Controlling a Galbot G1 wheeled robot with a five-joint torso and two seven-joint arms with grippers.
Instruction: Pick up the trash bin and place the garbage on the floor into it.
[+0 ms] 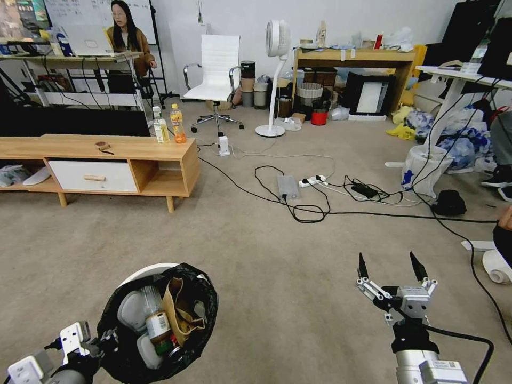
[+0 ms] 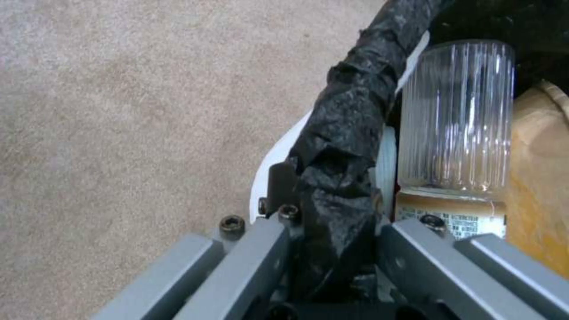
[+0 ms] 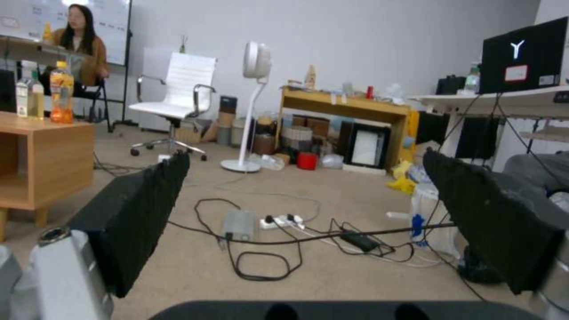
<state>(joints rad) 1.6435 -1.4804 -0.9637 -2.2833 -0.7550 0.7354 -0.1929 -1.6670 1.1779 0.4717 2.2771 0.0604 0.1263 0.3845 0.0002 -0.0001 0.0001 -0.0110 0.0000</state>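
The trash bin point(image 1: 140, 274), white with a crinkly black bag, hangs low on the left above the floor point(image 1: 277, 266). My left gripper point(image 1: 104, 341) is shut on its bagged rim point(image 2: 344, 146). Inside the bin lies garbage: a clear bottle with a label point(image 1: 154, 317), torn brown cardboard point(image 1: 178, 312) and whitish plastic containers. The left wrist view shows the ribbed clear bottle point(image 2: 456, 115) and cardboard point(image 2: 539, 178) just inside the rim. My right gripper point(image 1: 392, 266) hovers low on the right, open and holding nothing, its black pads point(image 3: 142, 213) spread wide.
Black cables point(image 1: 298, 205), a power strip point(image 1: 312, 181) and an adapter point(image 1: 287, 186) lie across the carpet ahead. A wooden TV stand point(image 1: 106, 160) with two drink bottles point(image 1: 177, 124) stands left. A white plastic bag point(image 1: 424, 168) and desk legs stand right; a fan point(image 1: 274, 80) and chair point(image 1: 216, 74) behind.
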